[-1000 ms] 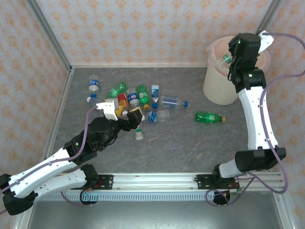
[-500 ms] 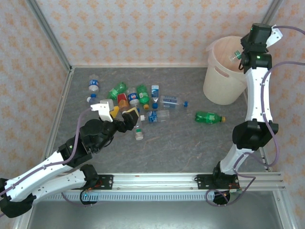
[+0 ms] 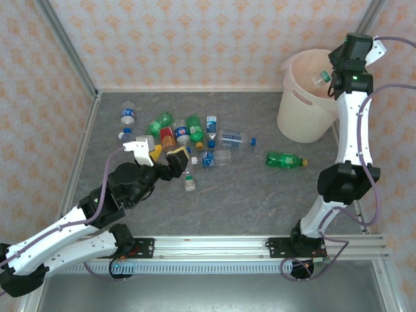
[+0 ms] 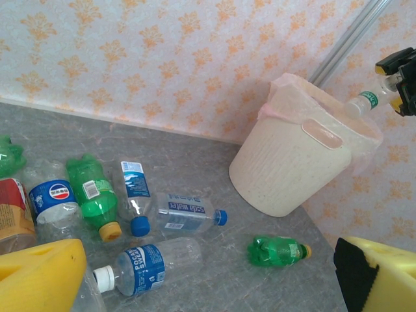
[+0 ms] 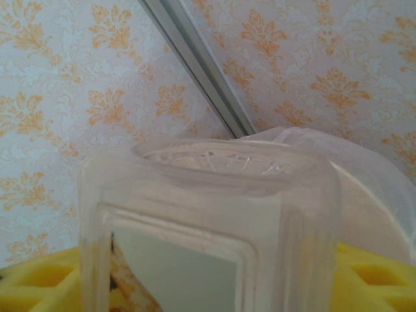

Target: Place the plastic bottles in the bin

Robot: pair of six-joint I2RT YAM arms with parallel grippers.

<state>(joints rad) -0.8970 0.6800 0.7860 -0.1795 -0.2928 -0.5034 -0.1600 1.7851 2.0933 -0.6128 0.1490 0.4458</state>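
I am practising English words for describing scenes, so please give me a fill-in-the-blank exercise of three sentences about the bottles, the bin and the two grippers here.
1. The right gripper holds a clear bottle with a ____ label over the bin.
2. The lone bottle lying nearest the bin is ____ in colour.
3. The left gripper hangs by the pile of bottles with its jaws ____.
Missing words: green; green; open.

Pale cream round plastic bin (image 4: 286, 175) far right; clear green-labelled plastic bottle (image 4: 365, 102) up over its rim. Crushed green plastic bottle (image 4: 278, 250) lying nearer, bottle cluster (image 4: 91, 192) left.
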